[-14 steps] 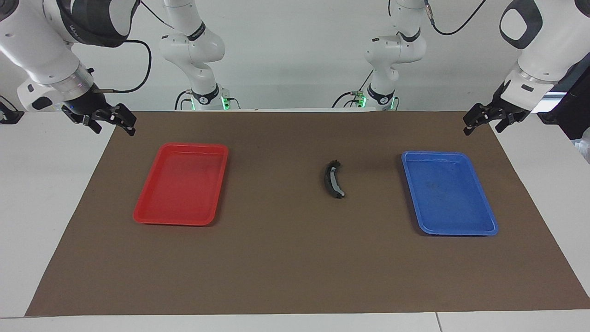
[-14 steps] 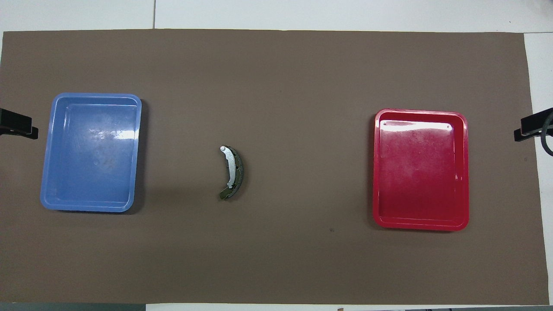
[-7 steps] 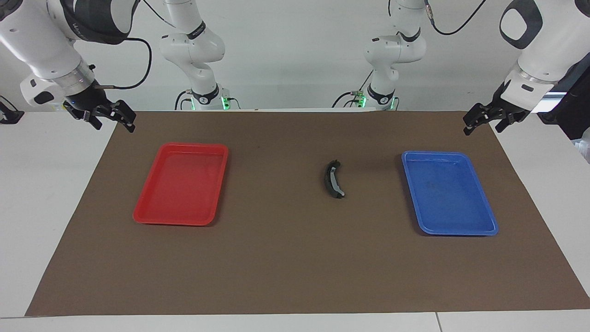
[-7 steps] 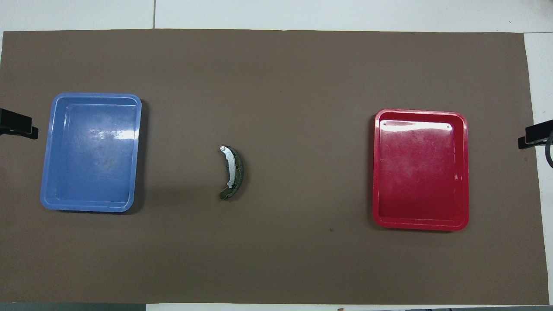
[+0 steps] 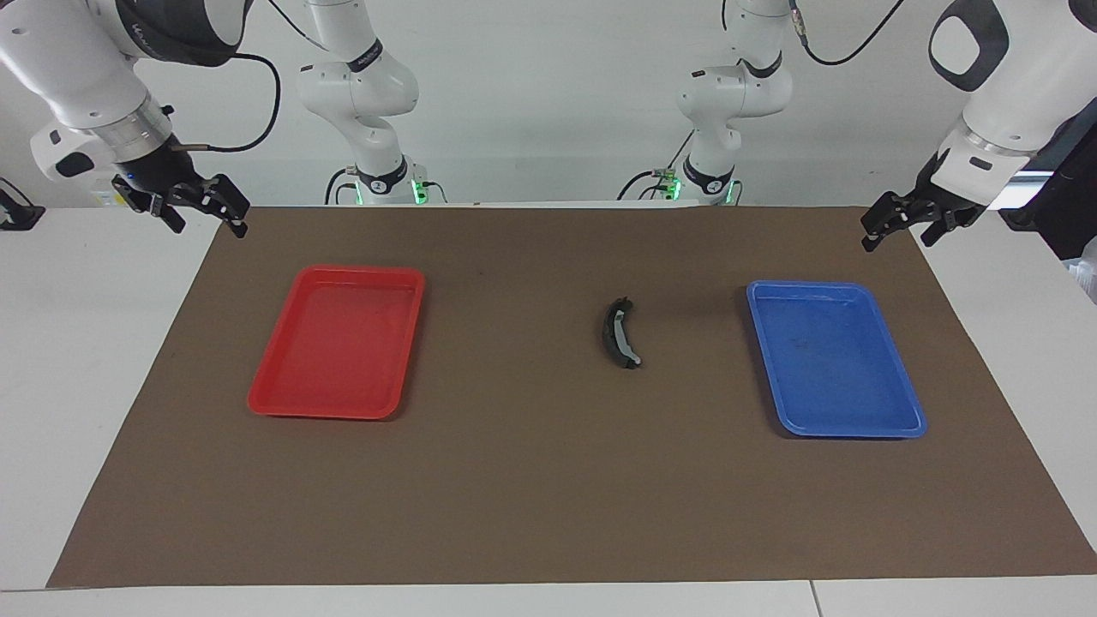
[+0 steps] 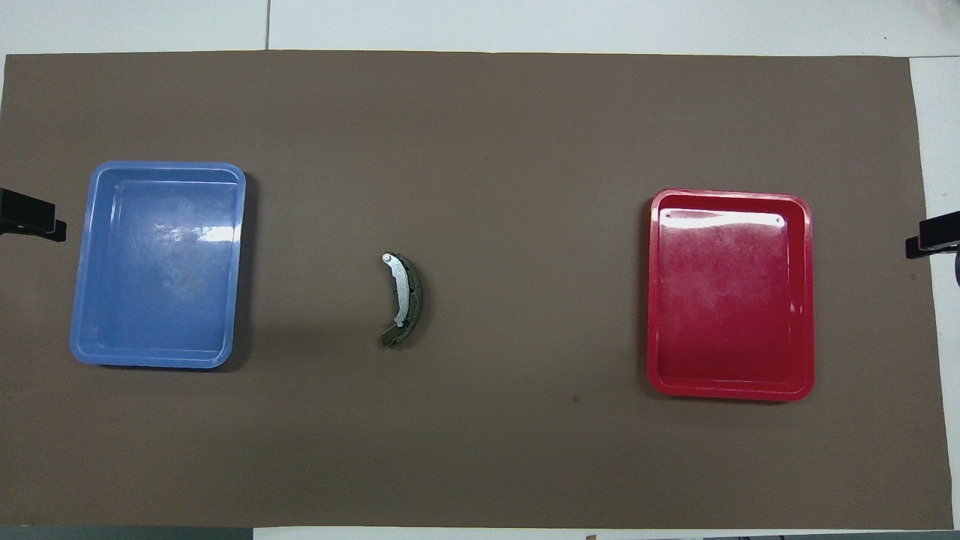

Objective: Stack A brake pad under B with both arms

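Brown mat covers most of the white table in both views. Red tray sits mid-height in the facing view toward the right arm's end. Blue tray sits mid-height toward the left arm's end. Both trays lie flat on the mat and hold nothing.

B, the curved banana-shaped piece, lies on the mat near the centre of the facing frame, between the trays and closer to the blue one. It is apart from both trays. In the overhead view its light-grey face points up and its ends bend toward the blue tray. A darker olive-grey part, taken as the A brake pad, runs along its outer curve, touching it. Cannot tell from either view how much of it lies beneath B. Nothing grips the stack.

Right gripper hangs in the upper corner of the facing frame at the right arm's end, over the mat's corner and table edge. Its fingers are spread apart and carry nothing. Left gripper hangs in the other upper corner, over the mat's edge above the blue tray in the frame. Its fingers are also spread and carry nothing. In the overhead view only black tips show at mid-height on the two side edges of the frame. Both grippers are well apart from B and from the trays.
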